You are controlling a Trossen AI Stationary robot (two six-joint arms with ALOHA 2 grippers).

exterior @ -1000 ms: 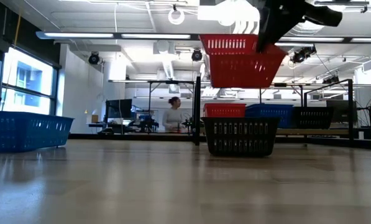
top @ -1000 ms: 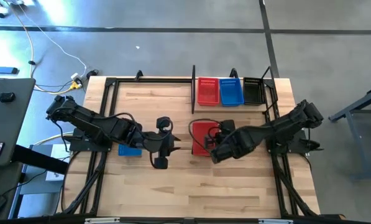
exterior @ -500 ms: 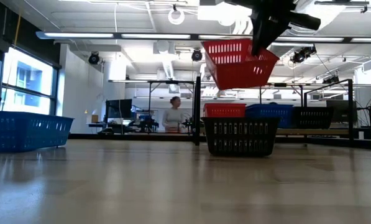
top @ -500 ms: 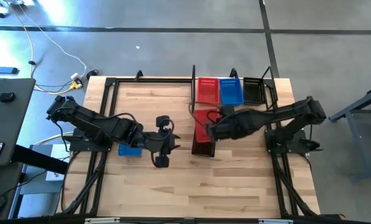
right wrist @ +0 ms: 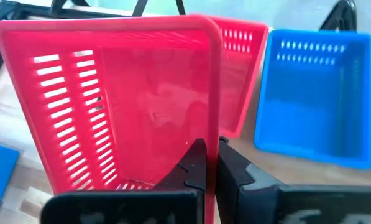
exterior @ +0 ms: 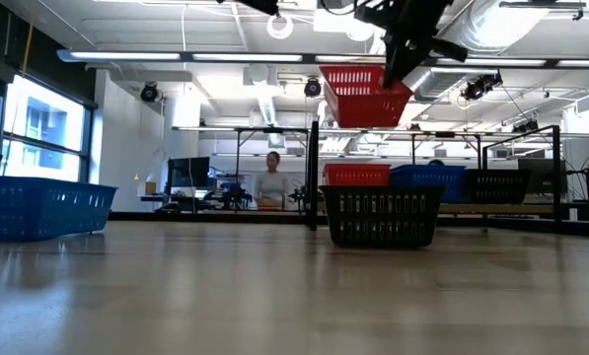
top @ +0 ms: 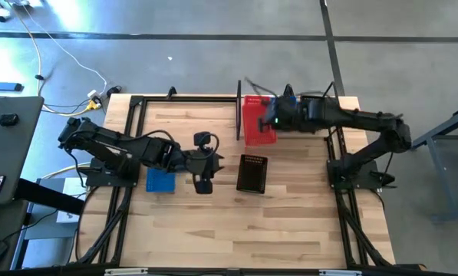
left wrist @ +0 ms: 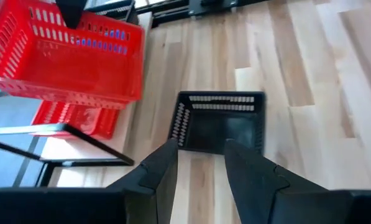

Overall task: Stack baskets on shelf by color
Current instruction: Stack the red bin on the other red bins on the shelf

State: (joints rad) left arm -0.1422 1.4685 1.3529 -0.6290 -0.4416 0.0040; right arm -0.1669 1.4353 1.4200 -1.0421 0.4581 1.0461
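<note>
Waiting mid-table, the left gripper (top: 205, 163) points its parted fingers at a black basket (top: 252, 173) – farther right, the right gripper (right wrist: 211, 163) pinches a red basket (top: 257, 121) directly above the shelf's (top: 238, 115) red one (exterior: 356, 175), long axes nearly matching

The held red basket (top: 259, 123) covers most of the red basket on the shelf (top: 238, 107) in the high view, and the right arm hides the shelf's blue and black baskets there. In the right wrist view the held basket's near end runs off the edge behind the right gripper (right wrist: 209, 163). The person (exterior: 271, 181) beyond the shelf is too small for detail.
</note>
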